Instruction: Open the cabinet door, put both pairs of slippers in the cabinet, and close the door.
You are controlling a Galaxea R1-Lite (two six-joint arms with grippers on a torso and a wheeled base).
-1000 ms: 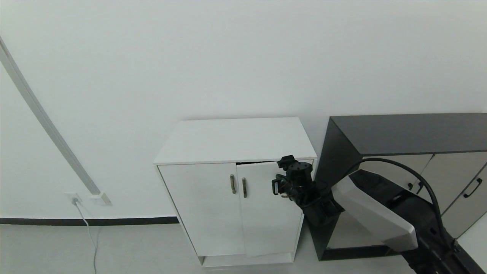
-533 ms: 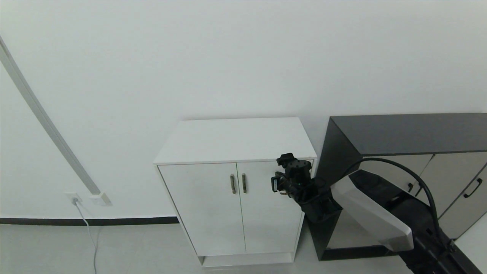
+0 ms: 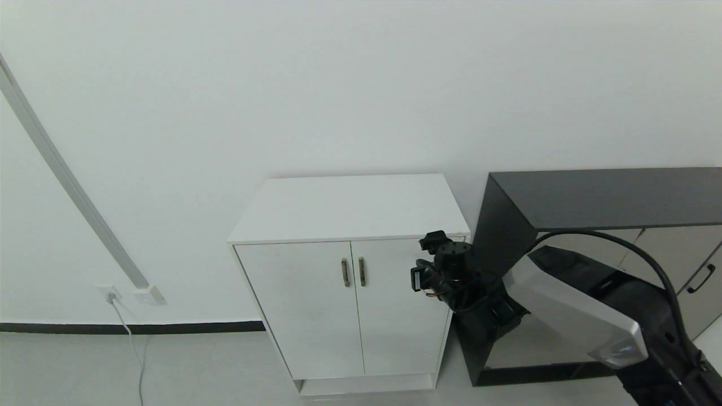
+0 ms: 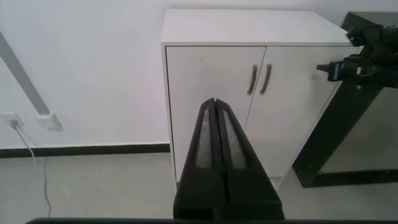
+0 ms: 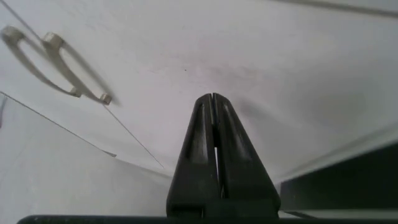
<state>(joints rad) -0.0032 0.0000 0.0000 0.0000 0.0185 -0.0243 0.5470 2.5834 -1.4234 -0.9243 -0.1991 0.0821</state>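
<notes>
Right door (image 3: 398, 316) now flush, no longer ajar; my right pincer (image 3: 414, 279), closed and empty, hangs just right of its upright handle (image 3: 361, 271).

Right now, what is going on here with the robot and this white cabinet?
The white cabinet is fully closed. The robot's right hand, fingers together, is close up against the right door, on its outer half. The left hand, also shut, is held back, pointing at the cabinet front.
</notes>
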